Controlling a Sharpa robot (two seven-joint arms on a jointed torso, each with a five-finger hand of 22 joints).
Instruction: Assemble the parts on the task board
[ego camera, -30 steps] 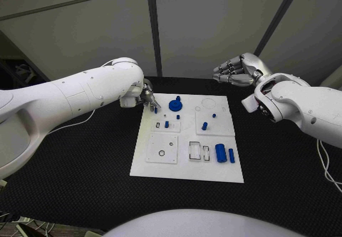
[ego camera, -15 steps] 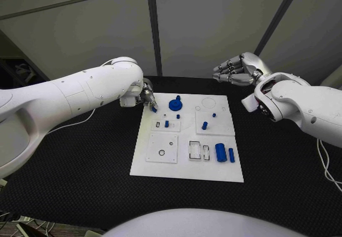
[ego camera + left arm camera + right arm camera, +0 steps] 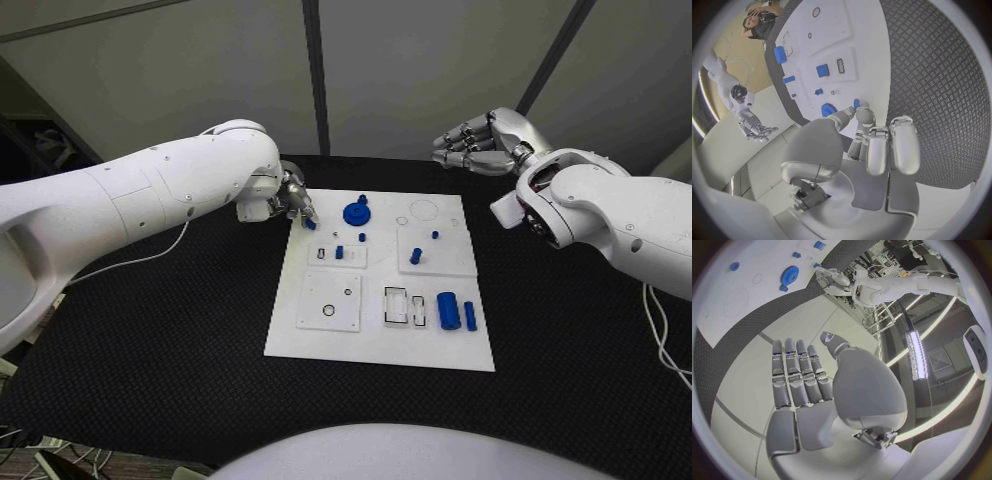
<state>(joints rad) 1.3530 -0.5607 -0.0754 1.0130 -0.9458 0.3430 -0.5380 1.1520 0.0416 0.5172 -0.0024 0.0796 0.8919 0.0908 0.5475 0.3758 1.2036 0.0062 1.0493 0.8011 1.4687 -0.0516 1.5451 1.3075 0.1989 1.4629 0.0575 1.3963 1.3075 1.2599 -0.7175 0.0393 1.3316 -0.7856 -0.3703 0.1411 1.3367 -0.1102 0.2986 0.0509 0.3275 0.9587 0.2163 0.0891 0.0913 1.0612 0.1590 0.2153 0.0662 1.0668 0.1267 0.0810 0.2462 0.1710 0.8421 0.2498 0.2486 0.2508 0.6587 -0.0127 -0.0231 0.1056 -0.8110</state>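
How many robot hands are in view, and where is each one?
2. The left hand is at the task board's far left corner, fingers at a small blue part. The right hand hovers beyond the board's far right corner, holding nothing.

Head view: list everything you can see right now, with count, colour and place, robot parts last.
Table: one, black, under everything.
Task board: one, white, at the table's middle.
Gear-shaped part: one, blue, far end of the board, beside the left hand.
Small upright parts: several, blue, in the board's middle rows; too small to count exactly.
Cylinder part: one, blue, lying at the board's near right.
Bar part: one, blue, just right of the cylinder.
Left hand: silver, at the board's far left corner, a small blue part at its fingertips.
Right hand: silver, raised beyond the board's far right corner, holding nothing.
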